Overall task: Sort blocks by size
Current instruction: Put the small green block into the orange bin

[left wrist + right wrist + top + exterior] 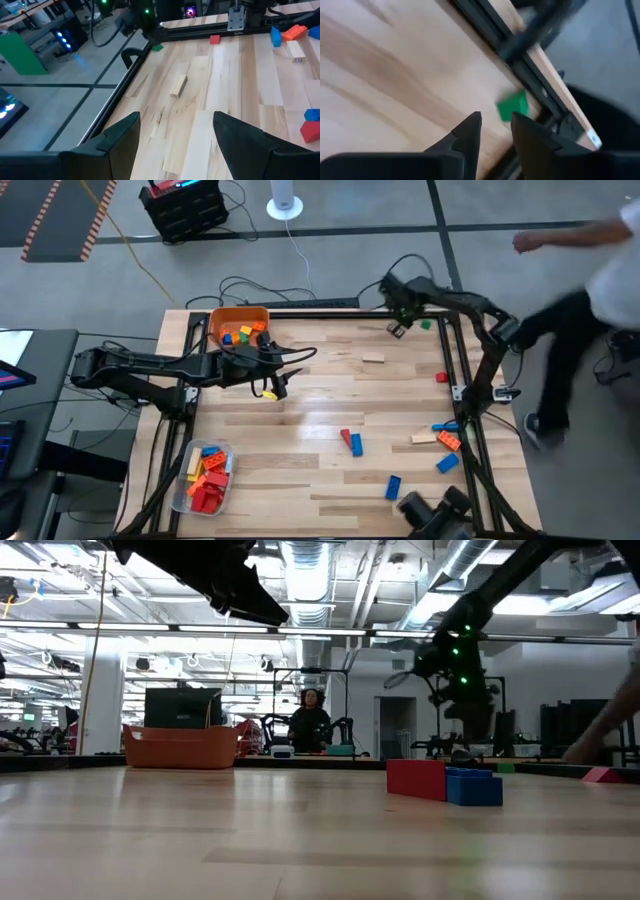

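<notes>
A: Although the overhead camera covers the whole worktop [300, 420], what is obscured?

B: The right end effector [398, 328] is small there, at the far right corner. Its wrist camera shows the fingers [465, 135] parted by a narrow gap, nothing between them, and a green block [512, 106] just beyond the tips, blurred, beside the black frame rail [520, 65]. A person [590, 270] at the right edge is partly cut off.

A: And the left arm?

B: The left end effector [175, 135] hangs over the worktop near the orange bin [238, 322], jaws spread wide and empty. A tan block [178, 85] lies ahead of it, apart.

A: Where are the blocks?

B: Several lie in the orange bin, more in the clear tub [205, 476] at the near left corner. Loose ones are scattered over the right half: a red and blue pair [352, 442] mid-table, a cluster [445, 438] by the right rail, a red block [441, 377] farther back.

A: Obstructions?

B: At table level, the red and blue pair hide what lies behind them; a second person [310, 725] sits far off in the room.
</notes>
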